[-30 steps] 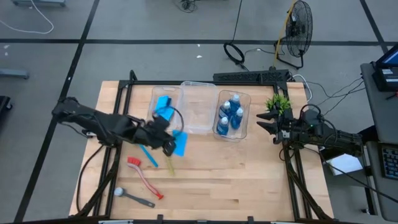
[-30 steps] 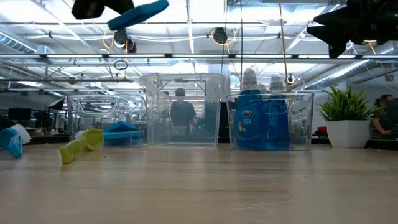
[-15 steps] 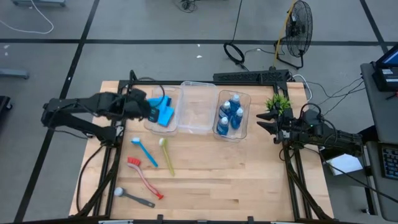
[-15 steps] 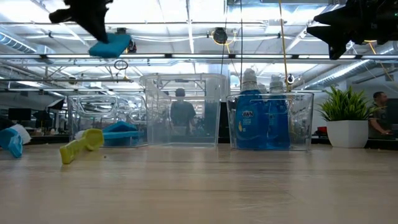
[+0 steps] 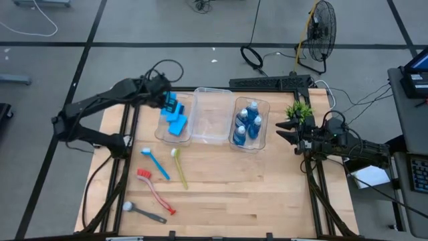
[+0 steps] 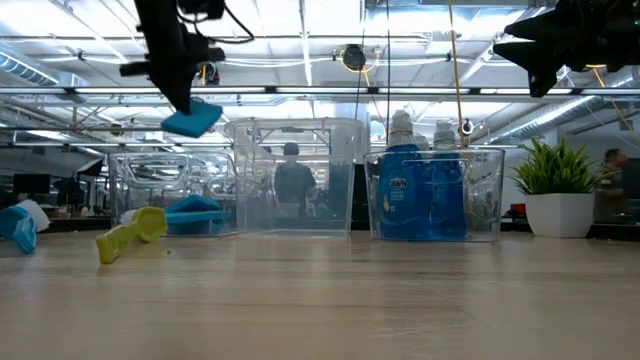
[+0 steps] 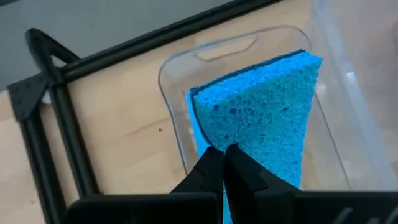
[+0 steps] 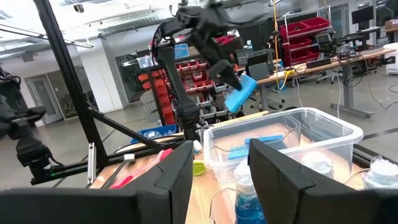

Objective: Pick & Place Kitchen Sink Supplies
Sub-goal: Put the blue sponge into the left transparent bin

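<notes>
1. Wooden tabletop [image 5: 234, 194] carries three clear bins; the left bin [image 5: 175, 137] already holds blue sponges, the right bin [image 5: 262, 107] the bottles [image 5: 249, 124].
2. Left gripper [image 5: 165, 102] hangs over the left bin, fingers pinched tight on a blue sponge [image 7: 261, 118].
3. Step in hand: placing this sponge. Next: lower inside the walls, then release.
4. Four brushes lie loose, among them the yellow-green brush [image 5: 178, 167].
5. Right gripper [image 5: 284, 134] waits half-open, empty, near the potted plant [image 5: 299, 110].

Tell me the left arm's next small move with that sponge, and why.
Probably lower, then open. The left gripper is shut on a blue sponge, hanging above the left clear bin where other sponges already lie, so dropping from this height could bounce it out.
</notes>
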`<state>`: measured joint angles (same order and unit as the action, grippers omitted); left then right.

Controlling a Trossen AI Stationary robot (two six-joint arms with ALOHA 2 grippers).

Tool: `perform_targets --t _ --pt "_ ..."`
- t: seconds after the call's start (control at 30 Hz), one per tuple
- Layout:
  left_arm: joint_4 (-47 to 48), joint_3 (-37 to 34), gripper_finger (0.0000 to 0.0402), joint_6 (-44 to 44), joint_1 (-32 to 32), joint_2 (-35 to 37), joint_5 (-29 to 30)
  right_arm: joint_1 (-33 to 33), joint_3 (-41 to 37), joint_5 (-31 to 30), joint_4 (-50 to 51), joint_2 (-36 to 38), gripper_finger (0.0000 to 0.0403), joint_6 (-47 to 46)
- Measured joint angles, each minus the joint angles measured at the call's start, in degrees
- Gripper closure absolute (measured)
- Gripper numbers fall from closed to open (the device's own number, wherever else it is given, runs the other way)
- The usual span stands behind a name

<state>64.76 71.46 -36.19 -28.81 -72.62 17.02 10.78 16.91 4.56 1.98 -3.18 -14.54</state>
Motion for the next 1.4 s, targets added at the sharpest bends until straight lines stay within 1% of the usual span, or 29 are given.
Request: perform_targets --t 0.07,0.13,0.23,0.4,0.47,0.67,0.87,1.0,1.13,1.4 --pt "-1.59 0.00 0.0401 2.51 -2.67 -1.77 -1.97 0.00 0.00 -0.02 0.00 0.00 0.0261 0.01" --pt "-3.15 -0.02 0.0401 4.78 -5.04 -3.25 -5.46 0.01 0.00 -0.02 0.00 0.00 0.0261 0.11" --pt "-5.84 -0.02 0.0401 8.02 -7.51 -4.75 -9.32 0.01 0.00 -0.02 0.00 0.00 0.0261 0.21" --pt "-4.94 -0.11 0.0401 9.10 -9.76 -6.98 -10.79 0.01 0.00 -0.01 0.00 0.00 0.0261 0.58" --pt "-5.57 -1.30 0.0401 9.34 -10.36 -7.04 -11.21 -0.01 0.00 0.00 0.00 0.00 0.0261 0.87" --pt "-11.99 -8.26 0.0402 7.05 -10.52 -6.84 -16.25 -0.01 0.00 -0.01 0.00 0.00 0.0261 0.87" --pt "-17.12 -12.40 0.0402 5.55 -10.11 -6.78 -20.12 -0.01 0.00 0.00 0.00 0.00 0.0261 0.43" --pt "-16.88 -14.10 0.0402 4.40 -10.09 -6.78 -22.02 -0.01 0.00 0.00 0.00 0.00 0.0261 0.43" --pt "-17.05 -15.24 0.0402 3.94 -10.10 -6.78 -25.22 0.00 0.00 0.00 0.00 0.00 0.0261 0.43" --pt "-17.14 -18.50 0.0402 2.44 -10.21 -6.78 -26.58 0.01 0.00 0.00 0.00 0.00 0.0261 0.44"
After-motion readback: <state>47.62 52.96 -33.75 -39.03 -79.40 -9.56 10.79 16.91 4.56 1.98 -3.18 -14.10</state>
